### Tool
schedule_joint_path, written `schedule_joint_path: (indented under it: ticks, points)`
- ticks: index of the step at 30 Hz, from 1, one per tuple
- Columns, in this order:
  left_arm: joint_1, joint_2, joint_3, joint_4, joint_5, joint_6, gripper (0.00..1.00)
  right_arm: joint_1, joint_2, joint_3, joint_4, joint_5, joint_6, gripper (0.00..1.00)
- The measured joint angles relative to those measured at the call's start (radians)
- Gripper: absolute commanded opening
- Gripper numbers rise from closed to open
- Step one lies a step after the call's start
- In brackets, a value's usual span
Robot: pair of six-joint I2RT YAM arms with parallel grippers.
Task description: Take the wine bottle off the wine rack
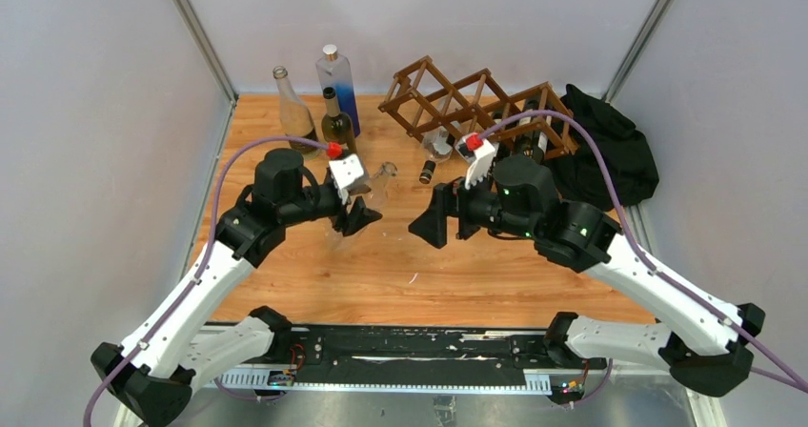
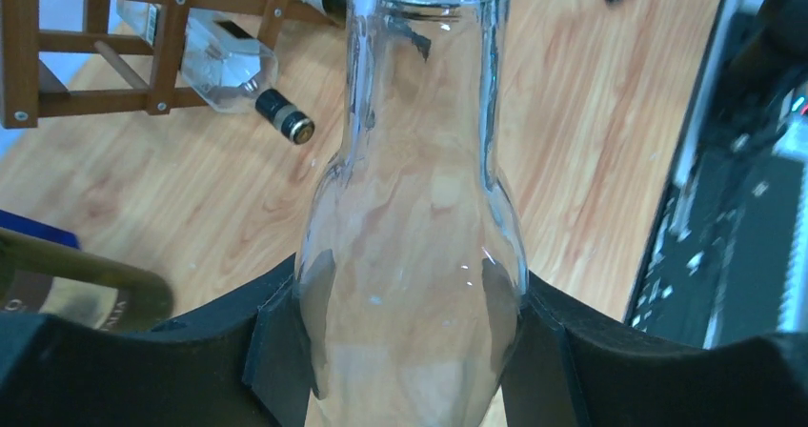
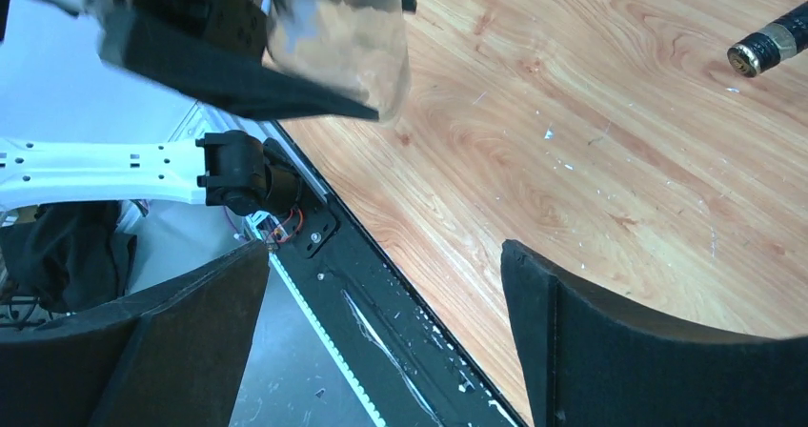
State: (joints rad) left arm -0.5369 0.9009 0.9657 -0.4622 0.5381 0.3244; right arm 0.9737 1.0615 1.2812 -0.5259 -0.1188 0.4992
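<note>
The brown wooden wine rack (image 1: 476, 103) stands at the back centre and shows top left in the left wrist view (image 2: 95, 46). A clear bottle with a black cap (image 1: 431, 165) sticks out of its front (image 2: 229, 65). Another bottle (image 1: 534, 141) lies in the rack's right end. My left gripper (image 1: 360, 215) is shut on a clear glass wine bottle (image 2: 410, 255), neck pointing toward the rack (image 1: 384, 174). My right gripper (image 1: 426, 225) is open and empty just right of it (image 3: 381, 332), over the middle of the table.
Three bottles stand at the back left: a clear one (image 1: 293, 112), a blue-tinted one (image 1: 338, 84) and a dark green one (image 1: 335, 127). A black cloth heap (image 1: 610, 151) lies right of the rack. A black rail (image 1: 400, 355) runs along the near edge.
</note>
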Motion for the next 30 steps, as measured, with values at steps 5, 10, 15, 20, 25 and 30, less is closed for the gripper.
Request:
schedule_joint_path:
  ticks: [5,10,15,20,25,30]
  points:
    - [0.056,0.062,0.085,0.084,0.084,-0.244,0.00,-0.010,-0.081,-0.137,0.112,-0.029,-0.022,0.96]
    - [0.078,0.104,0.154,0.200,0.206,-0.494,0.00,-0.010,-0.056,-0.221,0.247,-0.113,-0.049,0.96]
    - [0.078,0.108,0.162,0.292,0.298,-0.677,0.00,-0.011,0.015,-0.226,0.402,-0.204,-0.063,0.97]
    - [0.078,0.104,0.162,0.338,0.349,-0.774,0.00,-0.011,0.089,-0.229,0.566,-0.275,-0.052,0.97]
    - [0.080,0.095,0.162,0.398,0.387,-0.845,0.00,-0.011,0.119,-0.280,0.735,-0.338,-0.009,0.61]
    - [0.085,0.091,0.162,0.431,0.397,-0.892,0.82,-0.008,0.127,-0.303,0.838,-0.410,0.012,0.00]
